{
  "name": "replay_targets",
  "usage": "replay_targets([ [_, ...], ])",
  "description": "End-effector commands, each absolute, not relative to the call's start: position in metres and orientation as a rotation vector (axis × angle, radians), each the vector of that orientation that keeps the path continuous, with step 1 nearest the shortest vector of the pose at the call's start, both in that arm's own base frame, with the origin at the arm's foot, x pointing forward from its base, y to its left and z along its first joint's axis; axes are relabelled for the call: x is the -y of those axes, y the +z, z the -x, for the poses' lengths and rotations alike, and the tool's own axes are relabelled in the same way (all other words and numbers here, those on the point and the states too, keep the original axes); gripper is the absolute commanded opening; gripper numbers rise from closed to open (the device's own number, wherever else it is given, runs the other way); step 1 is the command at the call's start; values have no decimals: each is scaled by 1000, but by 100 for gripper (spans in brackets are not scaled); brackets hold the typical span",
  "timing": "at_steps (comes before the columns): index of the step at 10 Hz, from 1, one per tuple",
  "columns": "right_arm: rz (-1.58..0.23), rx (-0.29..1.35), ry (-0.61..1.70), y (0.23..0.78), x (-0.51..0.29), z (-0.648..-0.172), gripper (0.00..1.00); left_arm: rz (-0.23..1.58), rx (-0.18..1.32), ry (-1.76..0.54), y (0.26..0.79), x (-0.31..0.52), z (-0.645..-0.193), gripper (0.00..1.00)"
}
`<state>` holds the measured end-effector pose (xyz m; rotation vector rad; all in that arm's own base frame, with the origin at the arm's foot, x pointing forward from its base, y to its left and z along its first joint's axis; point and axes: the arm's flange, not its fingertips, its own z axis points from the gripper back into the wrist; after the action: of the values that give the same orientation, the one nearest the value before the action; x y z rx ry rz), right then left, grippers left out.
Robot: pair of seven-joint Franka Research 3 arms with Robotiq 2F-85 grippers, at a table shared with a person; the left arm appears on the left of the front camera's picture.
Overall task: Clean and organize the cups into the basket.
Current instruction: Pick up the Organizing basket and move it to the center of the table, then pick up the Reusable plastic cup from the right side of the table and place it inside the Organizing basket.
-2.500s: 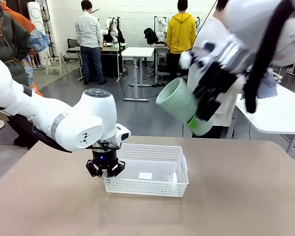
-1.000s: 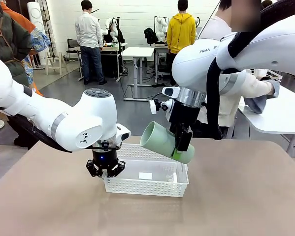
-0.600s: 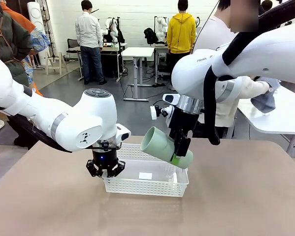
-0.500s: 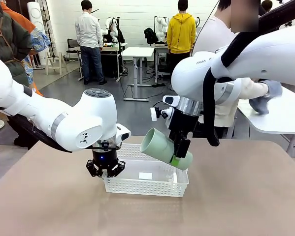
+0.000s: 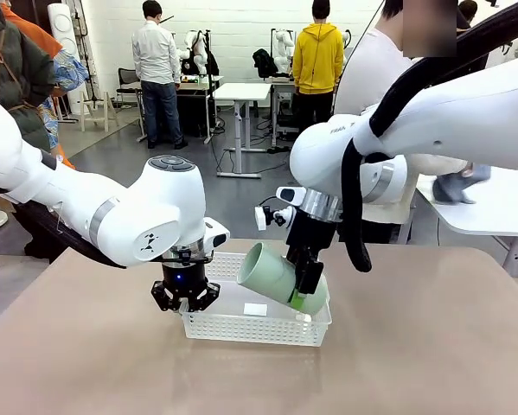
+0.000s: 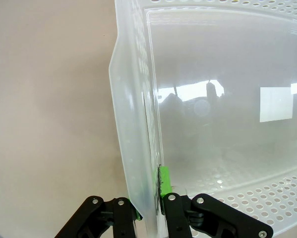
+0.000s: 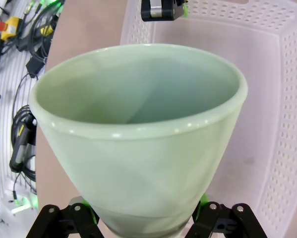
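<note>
Right jaws clamp the tilted pale mint cup [image 5: 271, 272], best righted before release into the white mesh plastic basket [image 5: 259, 327] below, whose wall left jaws pinch.

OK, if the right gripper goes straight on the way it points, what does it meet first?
Probably the basket: the right gripper, shut on the mint cup, points down into it; the cup's base would likely touch first.

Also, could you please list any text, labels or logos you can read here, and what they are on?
Small print on the right arm: too blurred to read.
Dark emblem on the left arm: no letters.
White sticker in the basket: blank.
Mint green cup: plain.
</note>
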<state>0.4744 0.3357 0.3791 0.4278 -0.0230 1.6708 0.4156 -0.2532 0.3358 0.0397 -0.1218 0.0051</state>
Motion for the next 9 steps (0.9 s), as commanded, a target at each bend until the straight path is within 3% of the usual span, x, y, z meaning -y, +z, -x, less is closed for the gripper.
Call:
replay_targets([
  [1,-428,-15,1671,368,-347,-486,81,-39,123,5,336,255,-417,0],
  [5,-438,-21,1658,353,-346,-490,81,-39,123,5,336,255,-417,0],
  [7,-449,-29,1667,352,-345,-491,100,-39,123,5,336,255,-417,0],
  [9,-457,-26,1670,352,-344,-491,100,-39,123,5,336,255,-417,0],
])
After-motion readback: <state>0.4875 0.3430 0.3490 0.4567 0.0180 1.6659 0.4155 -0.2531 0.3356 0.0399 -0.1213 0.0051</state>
